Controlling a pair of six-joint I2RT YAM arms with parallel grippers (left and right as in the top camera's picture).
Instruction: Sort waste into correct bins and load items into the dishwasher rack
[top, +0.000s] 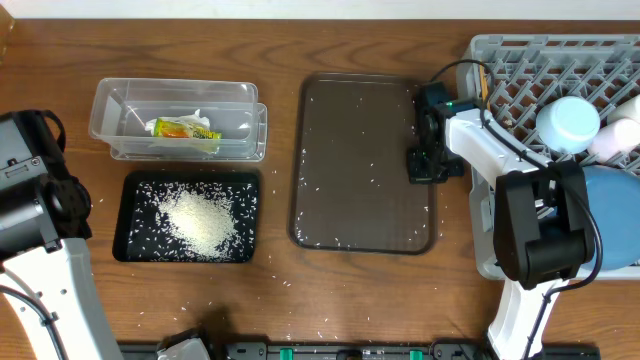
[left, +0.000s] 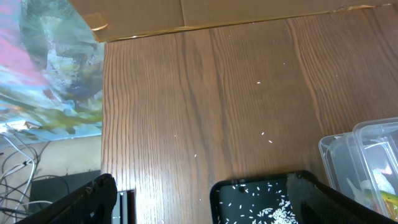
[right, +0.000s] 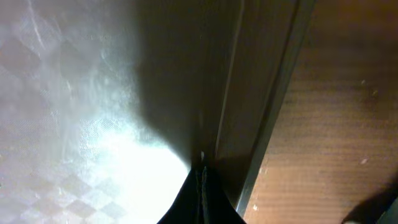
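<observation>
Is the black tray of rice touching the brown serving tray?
Apart. The overhead view shows a strip of wooden table running between the black tray and the brown serving tray, with no overlap of their edges.

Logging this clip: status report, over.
Left gripper open. Right gripper shut at brown tray's right rim. Rice in black tray, wrapper in clear tub. Stray grains on table.

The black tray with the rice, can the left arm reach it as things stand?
Probably yes. The left gripper is open close by the black tray, and nothing stands between them.
</observation>
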